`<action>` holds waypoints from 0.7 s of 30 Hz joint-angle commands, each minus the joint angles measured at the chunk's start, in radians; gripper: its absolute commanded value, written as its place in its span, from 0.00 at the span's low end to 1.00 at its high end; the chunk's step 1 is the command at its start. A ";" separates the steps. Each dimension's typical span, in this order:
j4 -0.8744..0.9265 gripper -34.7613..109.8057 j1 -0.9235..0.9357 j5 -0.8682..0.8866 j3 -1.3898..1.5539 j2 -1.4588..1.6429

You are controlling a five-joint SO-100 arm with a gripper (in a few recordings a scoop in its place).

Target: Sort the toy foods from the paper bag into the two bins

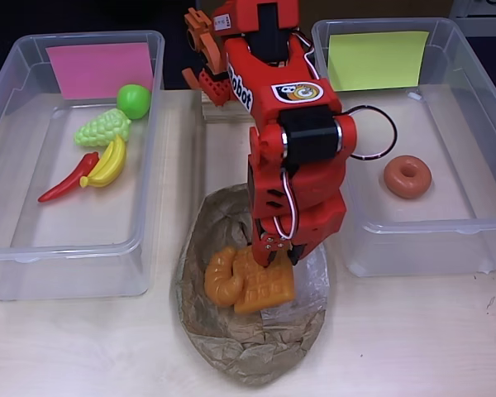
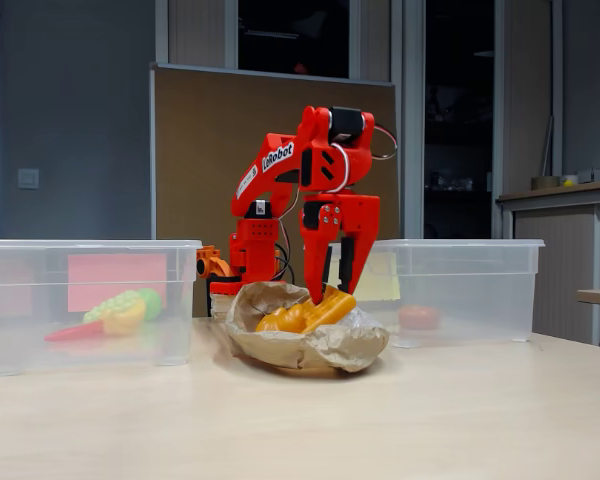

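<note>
The orange waffle (image 1: 264, 285) is seen on the crumpled paper bag (image 1: 248, 347), with the croissant (image 1: 221, 277) touching its left side in the overhead view. The bag lies on the pale worktop (image 1: 413, 339) between the two clear bins. The waffle's upper edge is met by the red claw (image 1: 279, 255), which is lowered from above; in the fixed view the claw (image 2: 332, 288) is shown with its fingers nearly closed, at the waffle's edge, though whether the waffle is actually pinched cannot be told. In the bin with the pink note (image 1: 8, 99), at the left of the overhead view, the green apple (image 1: 134, 101), pale grapes (image 1: 103, 129), yellow bananas (image 1: 107, 163) and red chili (image 1: 69, 178) are gathered close together. In the bin with the yellow-green note (image 1: 479, 91), at the right, the donut (image 1: 407, 176) lies alone.
</note>
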 commanded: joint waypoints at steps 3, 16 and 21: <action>0.012 0.26 0.014 -0.029 0.035 0.126; 0.012 0.25 0.021 -0.072 0.216 0.376; 0.012 0.25 -0.011 -0.035 0.410 0.621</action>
